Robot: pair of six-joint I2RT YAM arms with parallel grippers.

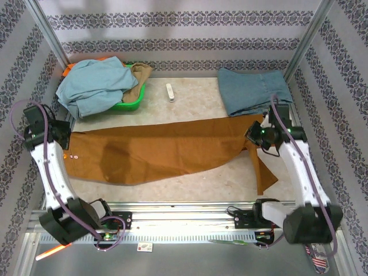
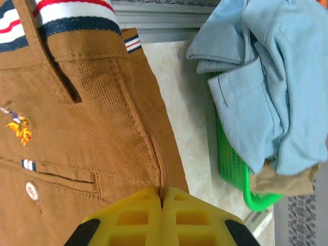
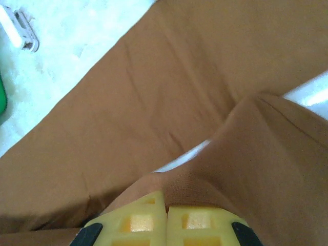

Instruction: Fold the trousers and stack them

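Noted rust-brown trousers (image 1: 161,152) on a pale, cream-mottled counter (image 1: 195,98), their waistband lining (image 2: 72,15) striped white, red and navy, with a small white button (image 2: 32,190), a white-and-navy striped tab (image 2: 28,165) and an orange-and-yellow stitched emblem (image 2: 19,128). Saw a pale light-blue garment (image 1: 95,83), a bright green mesh basket (image 2: 230,169), a tan cloth (image 2: 287,182), a faded blue denim piece (image 1: 253,89) and a small white object (image 1: 169,92). Found yellow, grid-patterned jaws edged in black on the left gripper (image 2: 162,193) and right gripper (image 3: 166,199), purple cables (image 1: 275,112) along white arms (image 1: 302,172), and walls (image 1: 172,23) banded grey-white with dark ornamental stripes.
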